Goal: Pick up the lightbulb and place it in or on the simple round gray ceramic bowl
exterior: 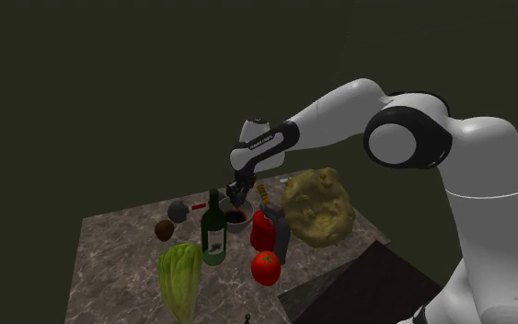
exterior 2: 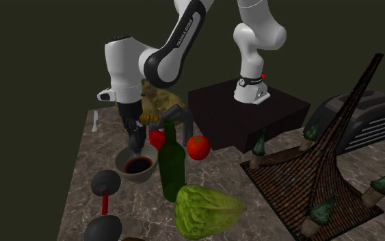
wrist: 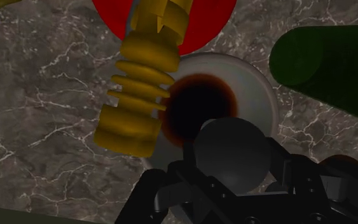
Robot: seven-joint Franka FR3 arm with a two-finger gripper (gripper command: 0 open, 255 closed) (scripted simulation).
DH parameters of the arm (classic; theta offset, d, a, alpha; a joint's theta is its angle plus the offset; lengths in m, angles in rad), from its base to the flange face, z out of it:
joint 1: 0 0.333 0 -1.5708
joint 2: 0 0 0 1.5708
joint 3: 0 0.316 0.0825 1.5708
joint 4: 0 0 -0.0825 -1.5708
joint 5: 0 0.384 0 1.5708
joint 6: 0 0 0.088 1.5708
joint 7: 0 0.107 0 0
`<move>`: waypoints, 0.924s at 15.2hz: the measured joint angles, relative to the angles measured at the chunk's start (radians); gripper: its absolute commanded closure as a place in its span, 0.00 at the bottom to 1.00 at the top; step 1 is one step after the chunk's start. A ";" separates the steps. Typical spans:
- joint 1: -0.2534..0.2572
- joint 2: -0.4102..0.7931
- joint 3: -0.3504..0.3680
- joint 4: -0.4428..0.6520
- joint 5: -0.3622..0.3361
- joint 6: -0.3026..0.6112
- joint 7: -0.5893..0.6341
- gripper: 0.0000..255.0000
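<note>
Two black fingers of my claw stand partly closed and clasp the lightbulb between them; it is drawn as a dark grey globe. Seen from outside, my claw points straight down, and the bulb hangs low over the hollow of the round bowl, which sits directly beneath the claw. I cannot tell whether bulb and bowl touch. The bowl has a pale grey rim and a dark reddish-brown inside. Just beside the claw is a yellow ridged stick, which crosses the bowl's rim in the wrist view and runs away from the claw toward a red object. On the claw's opposite side, near the bowl, stands a dark green bottle, upright in the shoulder view. Farther out from the claw, beyond the bottle, lie a head of green lettuce and a red tomato. Beyond the red object, a large yellowish lumpy mass sits well apart from the claw. A dark globe on a red stem and a small brown ball lie near the bowl on the bottle's side. All rest on a grey veined stone tabletop.
</note>
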 measured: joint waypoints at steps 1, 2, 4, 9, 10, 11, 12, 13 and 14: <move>0.000 0.002 0.001 -0.001 0.001 0.003 -0.001 1.00; 0.000 0.004 0.001 0.000 0.001 0.005 -0.001 1.00; 0.000 0.005 0.001 -0.001 0.001 0.006 -0.001 1.00; 0.000 0.005 0.001 -0.001 0.001 0.007 -0.001 0.00; 0.000 0.005 0.001 -0.001 0.001 0.007 -0.001 0.00; 0.000 0.005 0.001 -0.001 0.001 0.007 -0.001 0.00; 0.000 0.005 0.001 -0.001 0.001 0.007 -0.001 0.00; 0.000 0.005 0.001 -0.001 0.001 0.007 -0.001 0.00; -0.001 -0.010 -0.001 -0.008 0.000 -0.002 -0.002 0.00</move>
